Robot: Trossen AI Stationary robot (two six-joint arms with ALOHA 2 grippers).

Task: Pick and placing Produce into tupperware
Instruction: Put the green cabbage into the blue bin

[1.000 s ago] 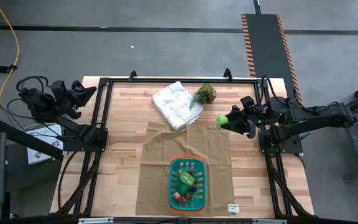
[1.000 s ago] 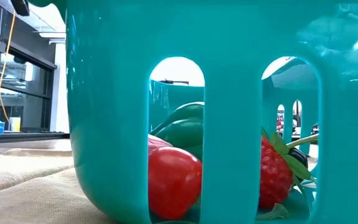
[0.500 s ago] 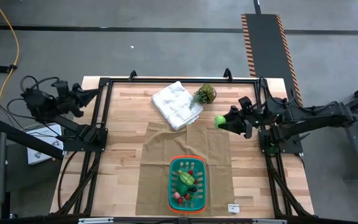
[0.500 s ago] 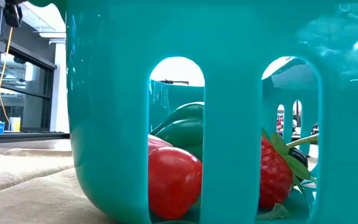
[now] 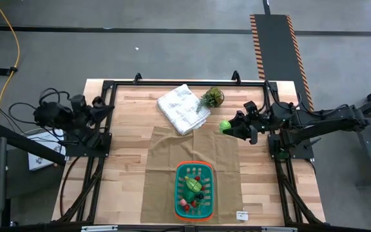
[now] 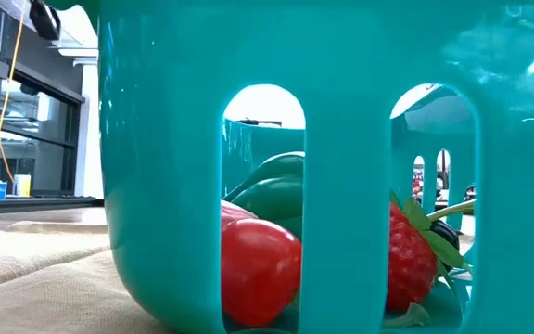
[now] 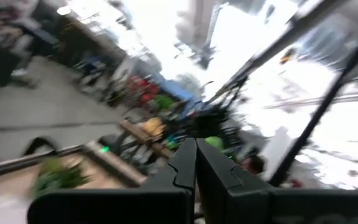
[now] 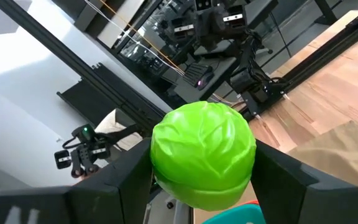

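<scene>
Gripping a bright green cabbage [image 8: 202, 153] between its two dark fingers, the right gripper [image 5: 232, 126] hangs above the right side of the table [image 5: 127, 142], just right of the white cloth [image 5: 183, 108] and the small potted plant [image 5: 212, 98]. Down at the near edge, the green basket [image 5: 194, 191] with its orange rim sits on a tan mat [image 5: 166, 161], already holding a red tomato [image 6: 258, 269], a strawberry [image 6: 408, 258] and some green pieces. Over by the table's left edge, the left gripper [image 5: 102, 109] moves with its fingers pressed together, carrying nothing.
</scene>
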